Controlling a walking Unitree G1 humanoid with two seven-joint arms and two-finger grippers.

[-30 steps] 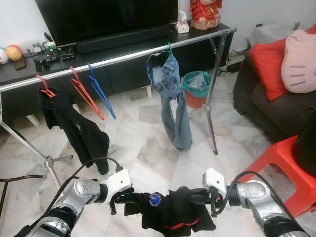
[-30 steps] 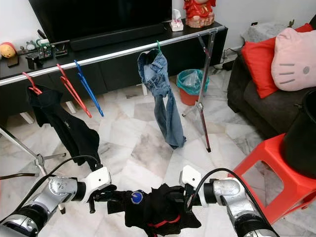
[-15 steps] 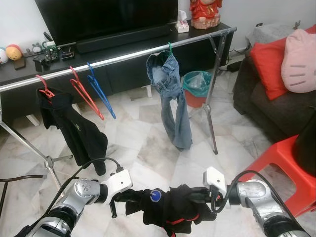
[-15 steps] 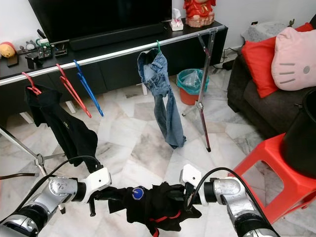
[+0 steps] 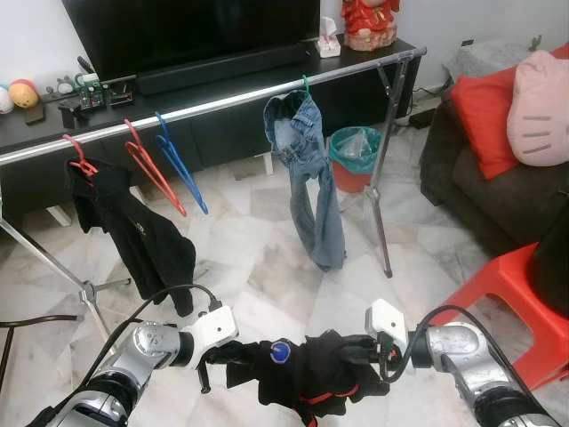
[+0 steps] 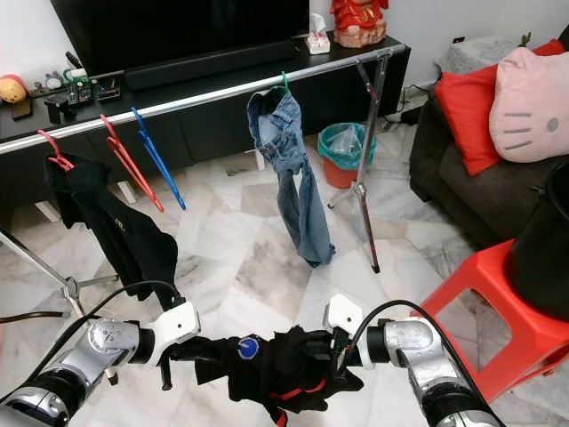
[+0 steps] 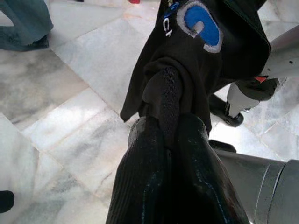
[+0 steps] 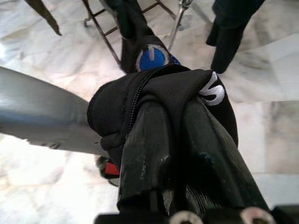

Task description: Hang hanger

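Low in front, the left gripper (image 6: 206, 351) and the right gripper (image 6: 331, 350) are pinching a bunched black garment (image 6: 276, 369) between them, red trim showing at its lower edge. Beyond, a metal rail (image 6: 204, 98) is carrying blue jeans (image 6: 293, 178), a black top (image 6: 116, 227), and two bare hangers, red (image 6: 129, 165) and blue (image 6: 160, 160).

A white character resembling "5" or "S" is seen on the black garment (image 8: 187, 93). Beside its blue round patch (image 7: 202, 24), blue letters are seen but cannot be read clearly.
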